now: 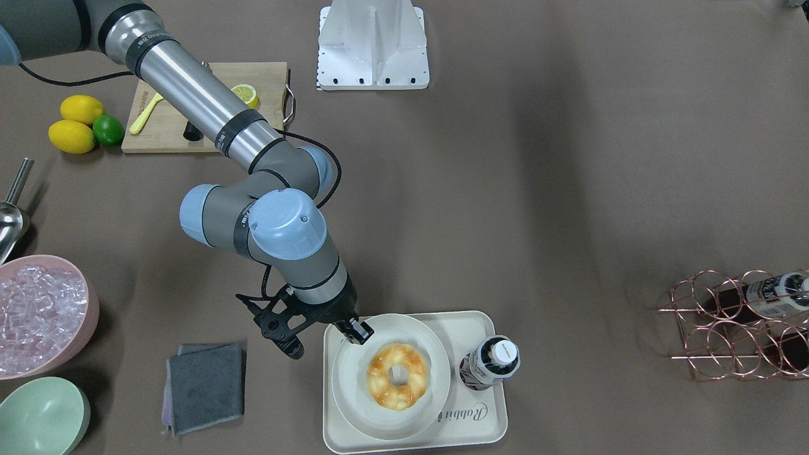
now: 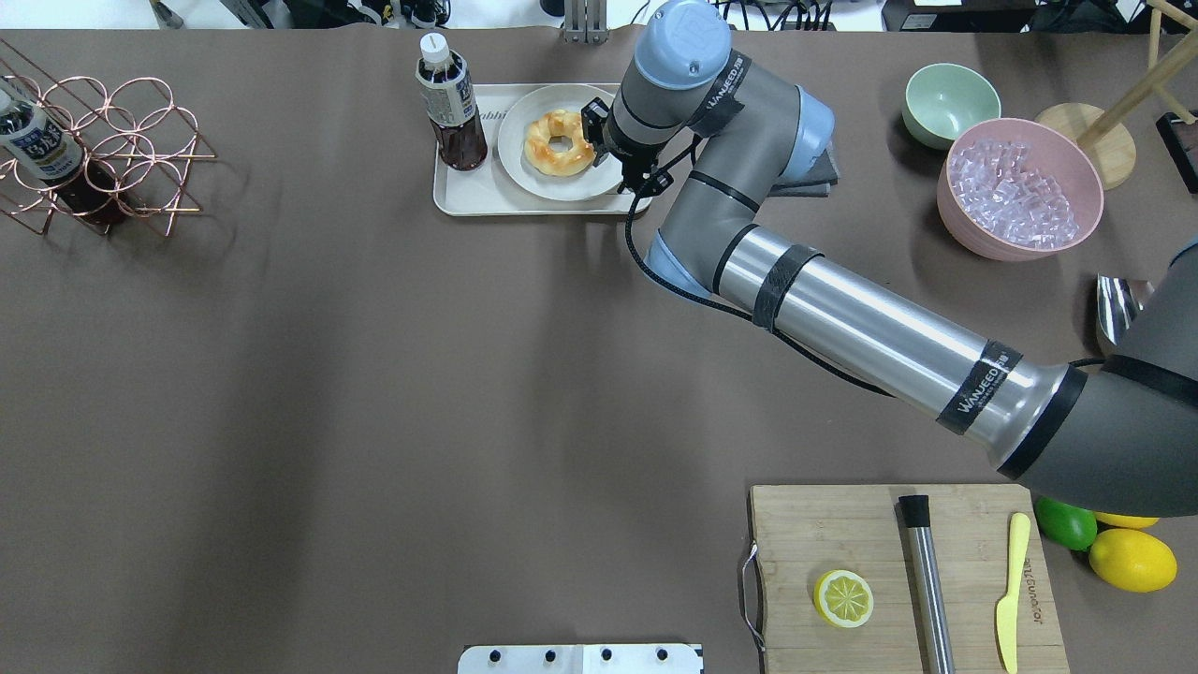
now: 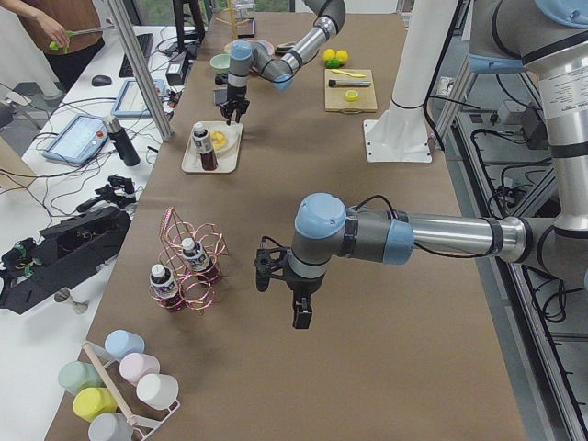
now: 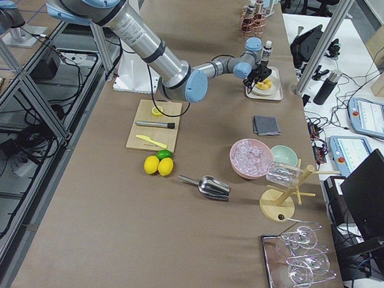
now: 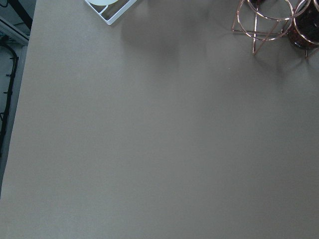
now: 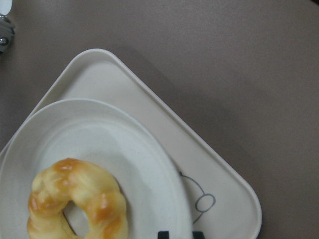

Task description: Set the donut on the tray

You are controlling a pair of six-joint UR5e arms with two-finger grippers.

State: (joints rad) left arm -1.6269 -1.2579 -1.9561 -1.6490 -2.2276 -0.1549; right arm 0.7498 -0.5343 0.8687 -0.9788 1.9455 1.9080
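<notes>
The donut is a golden glazed ring lying on a round off-white plate. The plate stands on the cream tray with the "Rabbit" script. The donut also shows in the overhead view and in the right wrist view, where the tray shows its bear drawing. My right gripper is at the plate's rim, just beside the donut, fingers on either side of the rim. My left gripper hangs over bare table far from the tray; I cannot tell whether it is open or shut.
A dark drink bottle stands on the tray next to the plate. A grey cloth, a pink bowl of ice and a green bowl lie nearby. A copper wire rack and a cutting board stand further off.
</notes>
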